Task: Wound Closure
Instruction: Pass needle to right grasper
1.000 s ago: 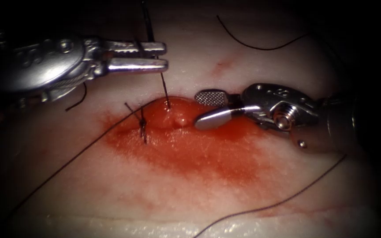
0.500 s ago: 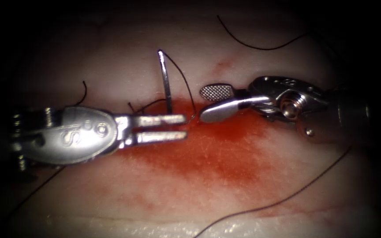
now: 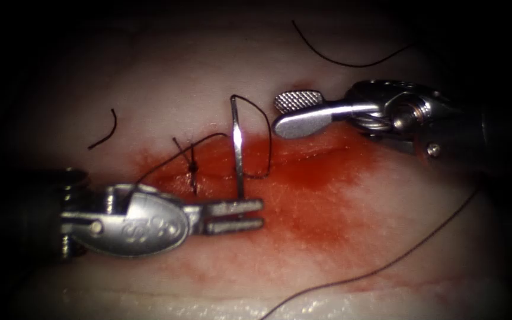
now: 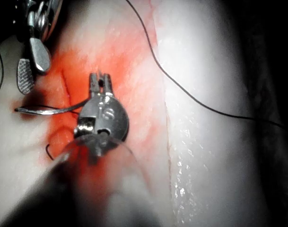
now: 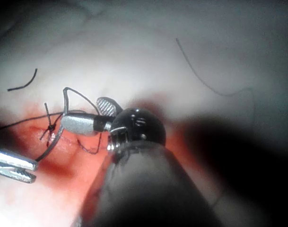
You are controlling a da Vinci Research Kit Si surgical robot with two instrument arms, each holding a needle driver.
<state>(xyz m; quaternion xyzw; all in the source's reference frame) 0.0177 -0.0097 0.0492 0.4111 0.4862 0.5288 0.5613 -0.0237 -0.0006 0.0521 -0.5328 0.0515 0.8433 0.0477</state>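
Two claws: your left claw (image 3: 250,214) now grips the needle (image 3: 237,148), drawn free of the tissue (image 3: 167,77); your right claw (image 3: 297,112) stays released.

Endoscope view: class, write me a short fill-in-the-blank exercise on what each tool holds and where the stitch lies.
1. The left tool grips the ___ near its lower end, clear of the tissue.
2. The right tool has its fingers ___ and holds nothing.
3. The tied stitch lies to the ___ of the needle.
4. The thread trails from the needle's ___ end.

Missing words: needle; open; left; upper.
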